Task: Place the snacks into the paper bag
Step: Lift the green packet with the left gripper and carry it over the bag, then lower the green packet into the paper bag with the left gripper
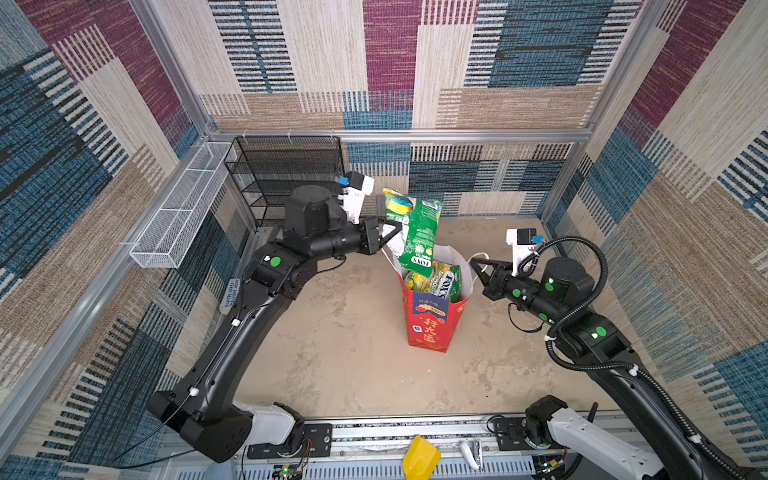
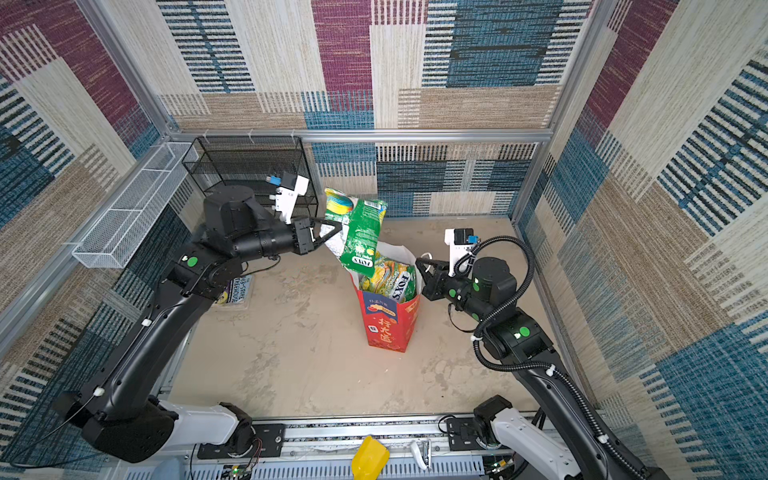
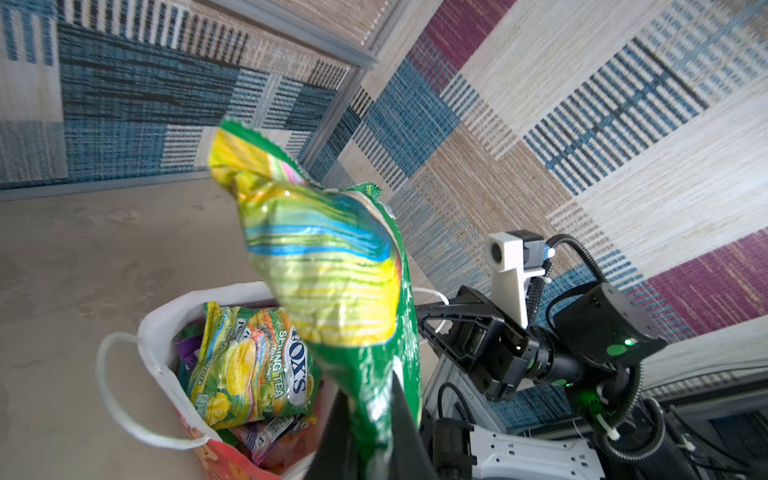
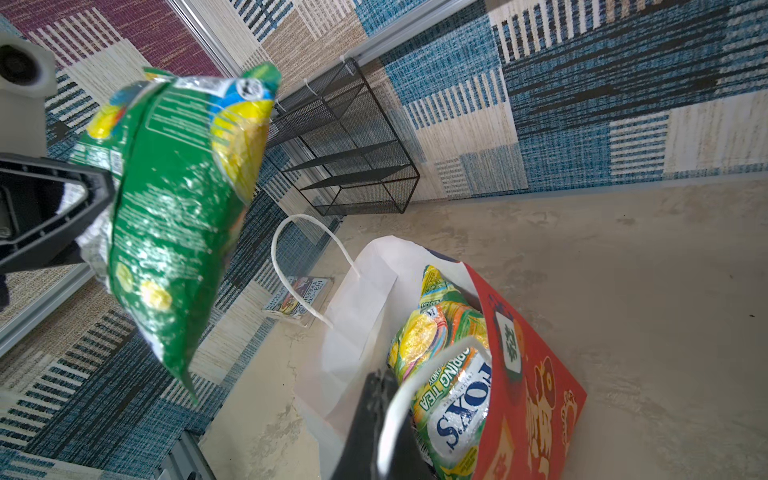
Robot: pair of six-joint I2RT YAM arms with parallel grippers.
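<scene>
One green pouch [image 1: 419, 232] hangs in the air over the back left edge of the paper bag [image 1: 432, 328]. The left gripper [image 1: 392, 233] pinches it at its side edge, jaws narrowed tight on the foil. A yellow and blue striped face shows at its upper end; I cannot tell whether that is the same pouch twisted or a second one caught with it. Its long axis runs close to upright, leaning a little, and the lower end marked FOX'S points down toward the bag's mouth. The right wrist view shows it clear of the rim, not touching.

The bag stands upright near the middle of the table [image 1: 332, 365] with its mouth open and its white inside showing. It looks nearly full: a top pouch [image 1: 442, 282] lies across the opening close to the rim, with purple and orange ones beneath it in the left wrist view. The right gripper [image 1: 475, 263] reaches in from the bag's right side, closed on the near cord handle [image 4: 392, 397]. I judge this steadies the bag and holds the mouth wide.

The left arm has the move. The mouth lies below the pouch, a little forward and to the right, so a short shift that way before letting go should drop it end first. With so little room left, it may come to rest on the pile or slide over the rim.

Further out, a book [image 2: 237, 291] lies flat beneath the left arm. A wire rack [image 1: 286, 174] stands in the back corner and a mesh tray [image 1: 174, 216] hangs on the left wall.
</scene>
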